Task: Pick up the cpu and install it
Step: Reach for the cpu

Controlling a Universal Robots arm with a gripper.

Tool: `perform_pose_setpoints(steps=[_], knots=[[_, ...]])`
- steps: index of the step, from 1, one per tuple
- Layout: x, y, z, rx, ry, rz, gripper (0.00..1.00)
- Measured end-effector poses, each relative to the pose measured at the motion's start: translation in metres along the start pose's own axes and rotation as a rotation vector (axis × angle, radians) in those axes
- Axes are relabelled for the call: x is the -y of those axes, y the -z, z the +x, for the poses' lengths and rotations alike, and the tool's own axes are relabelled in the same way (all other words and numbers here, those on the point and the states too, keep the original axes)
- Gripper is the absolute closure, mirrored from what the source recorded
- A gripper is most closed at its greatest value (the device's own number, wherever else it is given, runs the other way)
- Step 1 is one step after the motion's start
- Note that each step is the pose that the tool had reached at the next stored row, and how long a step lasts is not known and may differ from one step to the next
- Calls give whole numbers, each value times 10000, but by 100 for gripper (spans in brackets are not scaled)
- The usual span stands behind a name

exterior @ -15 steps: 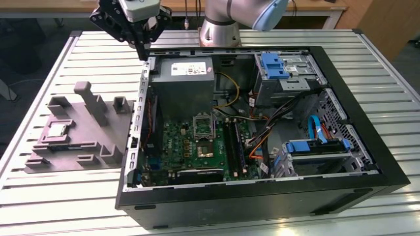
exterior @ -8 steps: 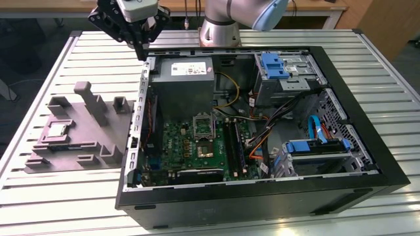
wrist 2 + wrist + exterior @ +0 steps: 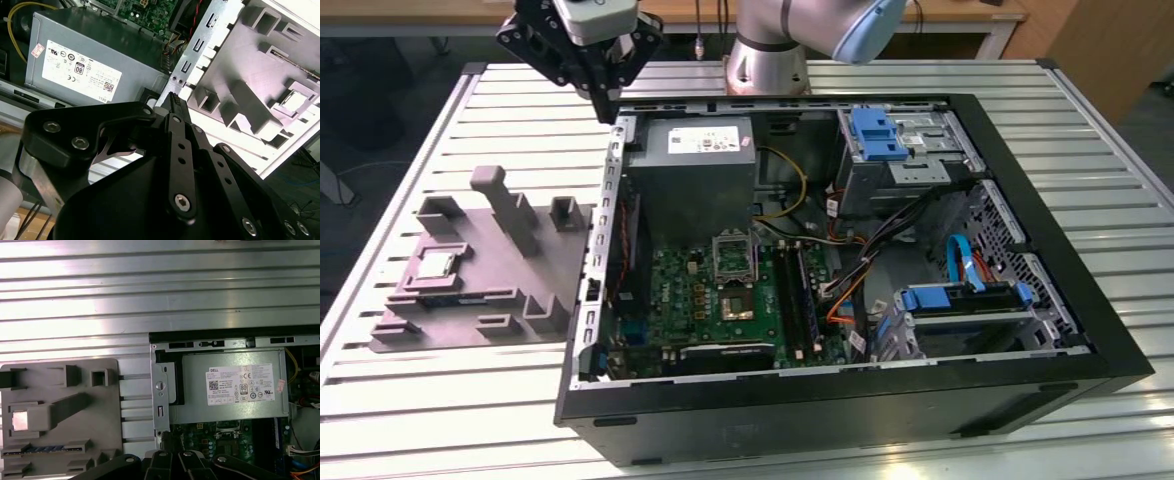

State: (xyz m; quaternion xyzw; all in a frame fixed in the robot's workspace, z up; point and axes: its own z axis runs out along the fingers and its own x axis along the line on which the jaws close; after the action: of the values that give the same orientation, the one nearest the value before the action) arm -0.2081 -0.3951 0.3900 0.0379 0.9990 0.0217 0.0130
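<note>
the cpu [image 3: 438,263] was bound for the open computer case [image 3: 854,410], laid flat so its socket [image 3: 734,256] faced up; just beside it the grey tray [image 3: 507,278] held the chip seated in a recess, reachable; the gripper [image 3: 606,108] hung above the case's corner, pincer together, empty.

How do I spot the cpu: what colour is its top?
The cpu is pale silvery-white; clearest in the exterior view.
</note>
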Motion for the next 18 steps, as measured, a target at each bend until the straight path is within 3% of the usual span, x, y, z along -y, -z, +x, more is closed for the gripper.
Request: perform_pose_setpoints(steps=[18], knots=[[4,1,60,0,0,0,89]])
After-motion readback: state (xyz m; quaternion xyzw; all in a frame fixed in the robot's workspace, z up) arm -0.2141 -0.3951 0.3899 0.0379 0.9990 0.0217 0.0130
